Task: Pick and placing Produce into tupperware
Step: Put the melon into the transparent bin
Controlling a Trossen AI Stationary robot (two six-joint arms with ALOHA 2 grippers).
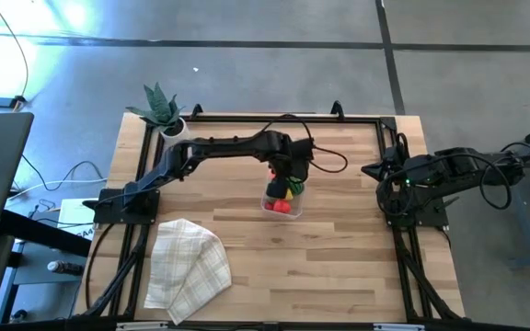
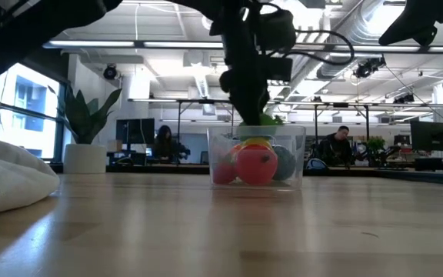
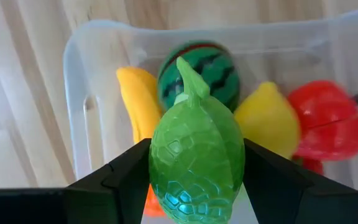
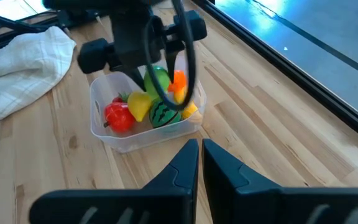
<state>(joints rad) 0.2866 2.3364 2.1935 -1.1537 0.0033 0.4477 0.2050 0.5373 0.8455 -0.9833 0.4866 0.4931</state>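
The clear tupperware [image 1: 282,206] stands at the table's middle. In it lie a striped dark green watermelon [image 3: 201,71], a yellow banana [image 3: 138,102], a yellow lemon [image 3: 267,121], a red fruit [image 3: 325,121] and an orange piece [image 3: 151,202]. My left gripper [image 3: 196,171] hangs right over the tub, shut on a light green produce piece [image 3: 196,155]. My right gripper [image 4: 199,149] waits shut at the table's right edge, touching nothing. My left gripper pinches the light green piece by its two opposite sides [image 3: 157,162] between its two fingers. The fingers come from above, pointing steeply down. The piece's pointed stem end [image 3: 188,74] faces down into the tub at about rim height [image 2: 268,119]. Whether it touches the produce below, I cannot tell.
A spiky plant in a white pot [image 1: 161,110] stands at the far left corner. A checked beige cloth [image 1: 187,267] lies crumpled near the front left. A black frame rail [image 1: 339,117] runs around the table. Bare wood lies right of the tub.
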